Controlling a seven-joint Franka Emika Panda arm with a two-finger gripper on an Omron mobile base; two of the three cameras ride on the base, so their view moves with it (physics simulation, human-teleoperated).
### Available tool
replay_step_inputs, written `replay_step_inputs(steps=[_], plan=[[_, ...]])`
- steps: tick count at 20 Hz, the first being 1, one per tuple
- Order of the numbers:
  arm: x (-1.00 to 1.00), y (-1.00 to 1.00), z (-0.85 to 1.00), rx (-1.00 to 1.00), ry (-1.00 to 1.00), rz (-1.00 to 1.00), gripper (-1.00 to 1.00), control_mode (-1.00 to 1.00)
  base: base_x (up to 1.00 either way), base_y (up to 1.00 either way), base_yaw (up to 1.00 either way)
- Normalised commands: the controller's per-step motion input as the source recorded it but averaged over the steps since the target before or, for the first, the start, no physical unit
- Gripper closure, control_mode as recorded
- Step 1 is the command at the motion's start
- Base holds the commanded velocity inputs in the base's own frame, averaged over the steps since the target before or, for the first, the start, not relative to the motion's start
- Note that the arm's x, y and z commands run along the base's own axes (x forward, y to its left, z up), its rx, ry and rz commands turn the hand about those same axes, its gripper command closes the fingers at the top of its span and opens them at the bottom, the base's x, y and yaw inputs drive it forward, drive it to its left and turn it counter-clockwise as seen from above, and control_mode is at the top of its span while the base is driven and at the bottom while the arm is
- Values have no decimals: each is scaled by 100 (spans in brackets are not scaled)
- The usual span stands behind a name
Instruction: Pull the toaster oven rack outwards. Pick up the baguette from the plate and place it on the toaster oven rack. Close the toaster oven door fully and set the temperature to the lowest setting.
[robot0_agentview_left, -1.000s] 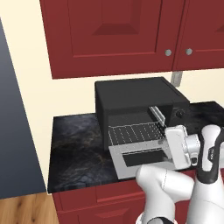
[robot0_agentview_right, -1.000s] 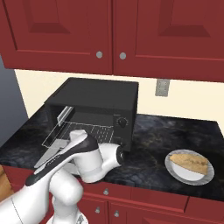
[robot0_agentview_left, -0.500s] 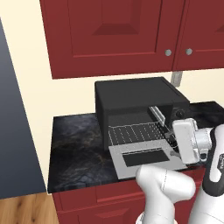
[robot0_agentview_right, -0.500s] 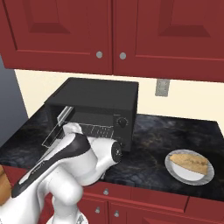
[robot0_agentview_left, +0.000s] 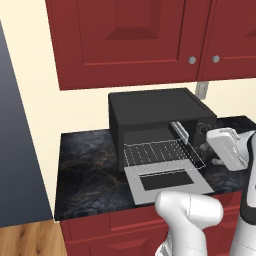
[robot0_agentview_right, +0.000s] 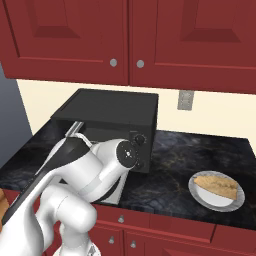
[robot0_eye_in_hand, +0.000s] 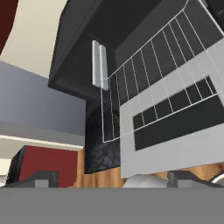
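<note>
The toaster oven (robot0_agentview_left: 160, 117) stands on the dark marbled worktop (robot0_agentview_left: 90, 165) against the cream wall, under the red wall cabinets (robot0_agentview_left: 135, 40). Its door (robot0_agentview_left: 167, 184) is folded fully down and lies flat, window upward, reaching toward the worktop's front edge. The rack (robot0_agentview_left: 162, 152) is drawn outwards: the wire grid overhangs the lowered door, with its rear part at the mouth of the cavity. Nothing lies on the rack.

My gripper (robot0_eye_in_hand: 111, 177) is wide open and holds nothing. From the hand view, its two dark fingertips (robot0_eye_in_hand: 41, 178) sit at the bottom, apart from the rack and the door, both of which show tilted across that view. In the left base view my hand is to the right of the oven, near the knob panel (robot0_agentview_left: 204, 131), clear of the rack's right corner.

The baguette (robot0_agentview_right: 216, 184) lies on a grey plate (robot0_agentview_right: 200, 195) on the worktop, well to the right of the oven and near the front edge. The stretch of worktop between oven and plate is bare.

Obstructions: in the right base view my own arm crosses in front of the oven's opening and hides most of the rack and door; the two round knobs (robot0_agentview_right: 137, 140) on the side panel show just past it. A wall outlet (robot0_agentview_right: 185, 100) sits on the wall behind, right of the oven. Wooden floor (robot0_agentview_left: 30, 240) shows below the red base cabinets.
</note>
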Motion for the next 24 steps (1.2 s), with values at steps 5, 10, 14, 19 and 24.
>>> replay_step_inputs(steps=[5, 10, 14, 19, 24], plan=[[-25, -73, 4, -41, -9, 7, -100, -100, 0, 0, 0], [-2, -75, 15, -36, -1, 11, -100, -100, 0, 0, 0], [15, -62, 0, -21, 2, 8, -100, -100, 0, 0, 0], [43, -44, -40, -4, 6, -3, -100, -100, 0, 0, 0], [52, -48, -29, 0, 4, -21, -100, -100, 0, 0, 0]])
